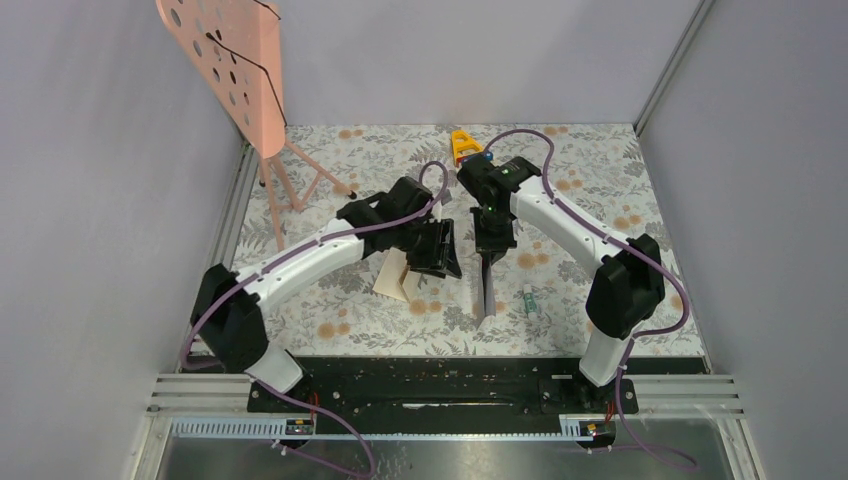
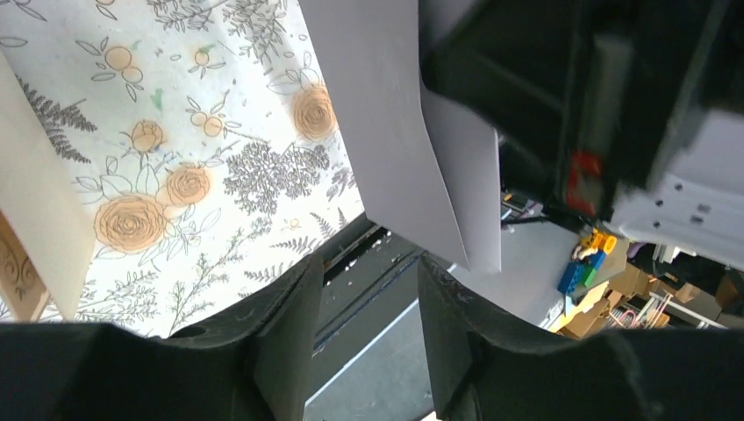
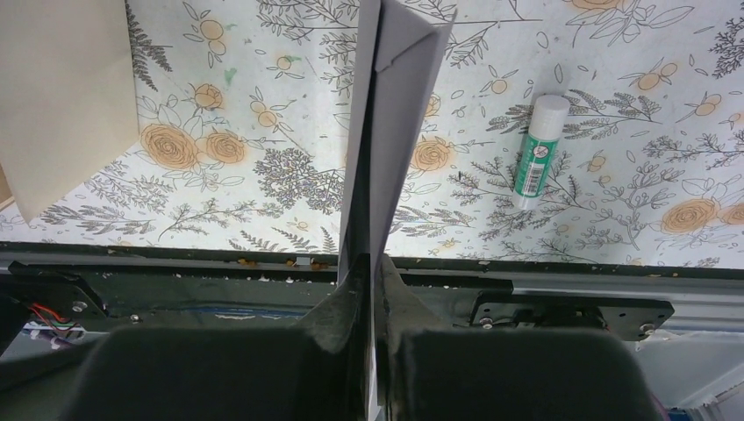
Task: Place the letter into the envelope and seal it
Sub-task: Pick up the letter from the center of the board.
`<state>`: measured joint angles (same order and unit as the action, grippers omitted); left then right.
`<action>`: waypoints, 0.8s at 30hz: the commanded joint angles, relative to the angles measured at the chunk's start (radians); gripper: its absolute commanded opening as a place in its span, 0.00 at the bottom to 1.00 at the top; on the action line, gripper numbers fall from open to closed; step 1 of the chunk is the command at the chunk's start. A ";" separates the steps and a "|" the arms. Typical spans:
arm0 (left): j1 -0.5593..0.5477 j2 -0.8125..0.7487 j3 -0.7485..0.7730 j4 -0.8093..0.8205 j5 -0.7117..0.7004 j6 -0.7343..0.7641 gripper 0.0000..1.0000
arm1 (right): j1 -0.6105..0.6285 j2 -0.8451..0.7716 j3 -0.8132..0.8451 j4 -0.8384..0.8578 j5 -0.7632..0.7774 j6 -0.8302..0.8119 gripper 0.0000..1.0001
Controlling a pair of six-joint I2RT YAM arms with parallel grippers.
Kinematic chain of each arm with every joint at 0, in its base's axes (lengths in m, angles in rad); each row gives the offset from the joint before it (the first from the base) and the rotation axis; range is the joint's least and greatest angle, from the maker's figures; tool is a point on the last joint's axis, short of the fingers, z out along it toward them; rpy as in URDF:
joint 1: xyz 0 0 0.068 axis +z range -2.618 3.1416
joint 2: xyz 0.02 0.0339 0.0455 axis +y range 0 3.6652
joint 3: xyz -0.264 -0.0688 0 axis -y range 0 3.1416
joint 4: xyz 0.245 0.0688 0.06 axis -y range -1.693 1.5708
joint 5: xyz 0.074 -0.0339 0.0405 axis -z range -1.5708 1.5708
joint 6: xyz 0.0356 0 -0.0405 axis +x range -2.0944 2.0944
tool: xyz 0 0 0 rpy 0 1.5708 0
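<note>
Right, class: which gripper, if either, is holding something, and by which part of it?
The right gripper pinches the envelope by one edge, with the rest hanging down. The left gripper is open beside it and holds nothing.

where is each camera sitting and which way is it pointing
Top external: above and behind the bases, looking down on the floral table; both arms show, the right gripper holding the envelope on edge.
Left wrist: on the left arm, looking past the open left gripper at the envelope, with the table's near edge beyond.
Right wrist: on the right arm, looking down along the clamped envelope to the glue stick.
Shared: both wrist views show the envelope and the tan sheet.
</note>
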<state>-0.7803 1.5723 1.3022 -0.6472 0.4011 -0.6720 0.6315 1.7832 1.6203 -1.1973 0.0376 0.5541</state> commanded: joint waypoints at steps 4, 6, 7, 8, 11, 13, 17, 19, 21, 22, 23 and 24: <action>0.017 -0.146 -0.083 -0.121 0.089 0.142 0.45 | -0.026 0.004 0.024 -0.029 0.025 -0.015 0.00; 0.032 -0.171 -0.136 -0.129 0.077 0.164 0.45 | -0.032 0.004 0.026 -0.025 0.020 -0.016 0.00; 0.048 -0.178 -0.156 -0.131 0.078 0.170 0.46 | -0.036 0.004 0.027 -0.024 0.017 -0.016 0.00; 0.070 -0.186 -0.174 -0.131 0.078 0.174 0.47 | -0.038 0.002 0.027 -0.024 0.018 -0.017 0.00; 0.111 -0.221 -0.178 -0.122 0.010 0.180 0.63 | -0.048 -0.007 0.022 -0.021 0.019 -0.019 0.00; 0.115 -0.244 -0.149 -0.123 -0.127 0.175 0.83 | -0.053 -0.014 0.014 -0.017 0.018 -0.019 0.00; 0.179 -0.171 -0.104 -0.110 -0.204 0.158 0.98 | -0.056 -0.021 0.012 -0.012 0.013 -0.016 0.00; 0.207 -0.114 -0.100 -0.089 -0.190 0.163 0.90 | -0.056 -0.025 0.012 -0.012 0.013 -0.016 0.00; 0.234 -0.076 -0.108 -0.065 -0.188 0.168 0.86 | -0.055 -0.029 0.012 -0.013 0.013 -0.018 0.00; 0.252 -0.058 -0.110 -0.067 -0.181 0.168 0.88 | -0.056 -0.032 0.010 -0.012 0.013 -0.018 0.00; 0.264 -0.044 -0.113 -0.067 -0.166 0.172 0.92 | -0.056 -0.035 0.009 -0.012 0.013 -0.019 0.00; 0.274 -0.035 -0.120 -0.063 -0.149 0.179 0.97 | -0.056 -0.039 0.007 -0.011 0.013 -0.021 0.00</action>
<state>-0.5468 1.4899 1.1751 -0.7437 0.2520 -0.5140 0.5804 1.7832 1.6203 -1.1950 0.0418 0.5461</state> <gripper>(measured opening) 0.905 0.020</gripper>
